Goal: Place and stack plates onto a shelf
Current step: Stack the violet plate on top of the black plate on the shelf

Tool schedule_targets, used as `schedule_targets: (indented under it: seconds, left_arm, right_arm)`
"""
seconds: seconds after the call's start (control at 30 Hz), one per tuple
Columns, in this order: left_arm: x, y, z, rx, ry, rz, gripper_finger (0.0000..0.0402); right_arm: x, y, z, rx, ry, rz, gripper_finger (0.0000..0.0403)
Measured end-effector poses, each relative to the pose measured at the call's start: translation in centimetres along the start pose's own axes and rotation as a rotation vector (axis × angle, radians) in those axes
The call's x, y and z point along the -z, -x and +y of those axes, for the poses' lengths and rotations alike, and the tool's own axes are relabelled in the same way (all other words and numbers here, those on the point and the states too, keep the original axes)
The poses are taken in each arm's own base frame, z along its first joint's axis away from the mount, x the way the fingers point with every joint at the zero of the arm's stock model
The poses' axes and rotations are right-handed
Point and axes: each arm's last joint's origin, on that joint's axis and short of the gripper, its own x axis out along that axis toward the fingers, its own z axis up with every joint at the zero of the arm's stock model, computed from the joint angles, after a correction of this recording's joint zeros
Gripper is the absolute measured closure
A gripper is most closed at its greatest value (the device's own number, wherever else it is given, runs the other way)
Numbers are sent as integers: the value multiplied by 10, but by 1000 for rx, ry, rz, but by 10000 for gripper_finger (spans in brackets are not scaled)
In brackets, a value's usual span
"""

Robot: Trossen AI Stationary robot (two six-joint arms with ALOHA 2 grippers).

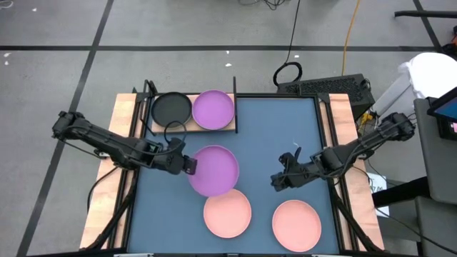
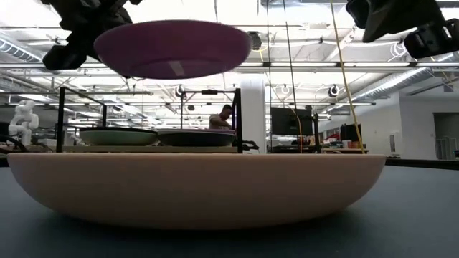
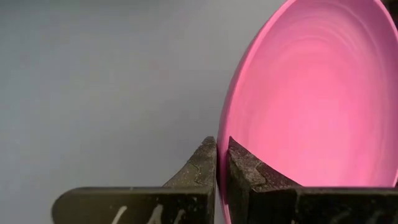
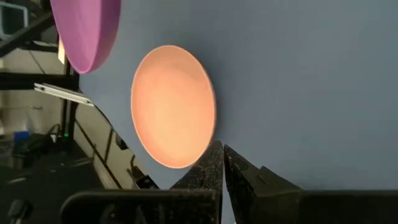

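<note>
My left gripper [image 1: 189, 165] [image 3: 221, 142] is shut on a purple plate [image 1: 216, 170] above the middle of the blue-grey mat. In the low view that plate [image 2: 172, 46] hangs well above the table. The light-wood shelf [image 1: 191, 128] stands at the mat's far left corner, with a black plate [image 1: 171, 108] and a second purple plate [image 1: 213, 109] lying side by side on its board. Two salmon pink plates [image 1: 227, 213] [image 1: 295, 224] lie flat on the mat near the near edge. My right gripper [image 1: 277, 181] [image 4: 222, 147] hovers shut and empty right of the held plate. My left gripper pinches the purple plate by its rim [image 3: 221, 163], on the plate's left side, one finger [image 3: 252, 174] inside the bowl and one [image 3: 198, 171] outside. The fingers come slanting down from the table's left. The plate is lifted clear of the mat and sits roughly level.
The mat [image 1: 314, 135] is bare on its far right half. Black upright posts [image 2: 237, 118] stand at the shelf's corners. A coiled cable [image 1: 287, 73] and a dark stand lie beyond the far edge. A person [image 2: 222, 118] shows far off in the room behind.
</note>
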Motion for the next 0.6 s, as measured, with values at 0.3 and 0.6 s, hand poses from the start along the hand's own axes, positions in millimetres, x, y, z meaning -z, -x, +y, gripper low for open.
schedule_targets:
  seconds: [0.3, 0.6]
  left_arm:
    - [-10, 19, 6, 36, -24, -45, 390]
    - [-25, 46, 17, 100, -31, -100, 390]
  right_arm:
    - [9, -13, 4, -8, -40, 5, 403]
    - [21, -7, 5, 12, -37, 40, 403]
